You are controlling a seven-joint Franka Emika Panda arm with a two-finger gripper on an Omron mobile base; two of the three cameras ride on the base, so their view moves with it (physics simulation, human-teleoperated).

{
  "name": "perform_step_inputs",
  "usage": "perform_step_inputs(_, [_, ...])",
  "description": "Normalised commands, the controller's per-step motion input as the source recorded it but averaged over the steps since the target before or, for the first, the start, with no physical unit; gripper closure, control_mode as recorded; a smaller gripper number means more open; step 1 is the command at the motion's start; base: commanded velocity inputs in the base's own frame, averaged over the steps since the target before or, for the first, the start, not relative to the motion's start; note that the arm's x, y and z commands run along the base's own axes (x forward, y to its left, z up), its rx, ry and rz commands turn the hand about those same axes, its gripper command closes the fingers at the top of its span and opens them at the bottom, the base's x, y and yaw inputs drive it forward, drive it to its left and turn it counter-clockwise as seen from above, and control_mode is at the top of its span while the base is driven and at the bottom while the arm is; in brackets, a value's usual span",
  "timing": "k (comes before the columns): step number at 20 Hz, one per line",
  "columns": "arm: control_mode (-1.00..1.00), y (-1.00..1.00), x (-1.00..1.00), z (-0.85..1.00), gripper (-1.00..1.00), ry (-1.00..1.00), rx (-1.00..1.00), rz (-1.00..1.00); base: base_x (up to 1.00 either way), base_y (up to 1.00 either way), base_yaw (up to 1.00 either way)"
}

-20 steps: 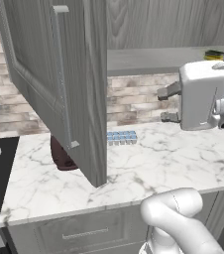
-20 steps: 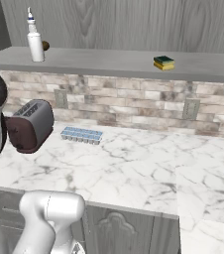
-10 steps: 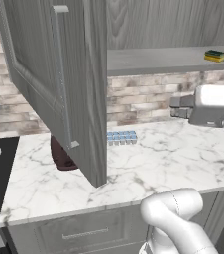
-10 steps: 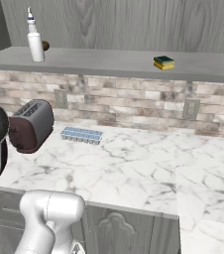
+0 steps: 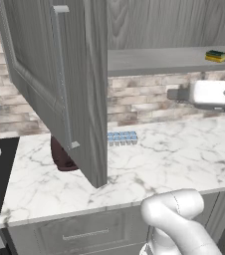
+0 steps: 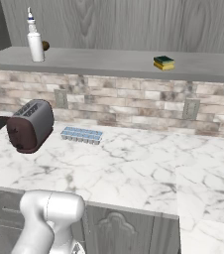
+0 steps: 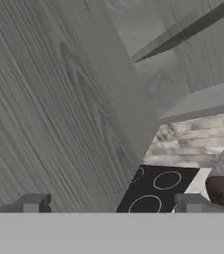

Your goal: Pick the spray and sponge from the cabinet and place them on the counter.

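the grey wood-grain wall cabinet point(image 5: 59, 84) hangs open above the white grey-veined marble counter point(image 6: 134, 168). on its shelf, in the right base view, the small translucent white spray bottle point(image 6: 34, 42) stands at ten o'clock and the yellow-and-green sponge point(image 6: 164, 63) lies at one o'clock, well apart. the two-finger gripper point(image 7: 111, 204) has its fingers spread wide, holding nothing. the bottle looks light, stiff and smooth, best taken round its body; the sponge is soft. the hand view adds the black stovetop point(image 7: 156, 191), while the left base view hides the bottle behind the door.
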Motion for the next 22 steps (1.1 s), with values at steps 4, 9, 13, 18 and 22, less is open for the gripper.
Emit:
perform_step_inputs(4, [-1.0,0.0,-0.05,0.0,-1.0,-0.29,-0.35,-0.05,0.0,0.0,0.0])
perform_step_inputs(9, [-1.0,-0.02,-0.07,0.0,-1.0,-0.32,-0.27,-0.05,0.0,0.0,0.0])
perform_step_inputs(13, [-1.0,-0.23,-0.03,-0.4,-1.0,-0.14,-0.03,-0.1,0.0,0.0,0.0])
perform_step_inputs(18, [-1.0,-0.41,0.0,-0.52,-1.0,-0.02,0.0,-0.15,0.0,0.0,0.0])
perform_step_inputs(22, [-1.0,-0.11,0.0,0.07,-1.0,-0.09,0.0,-0.16,0.0,0.0,0.0])
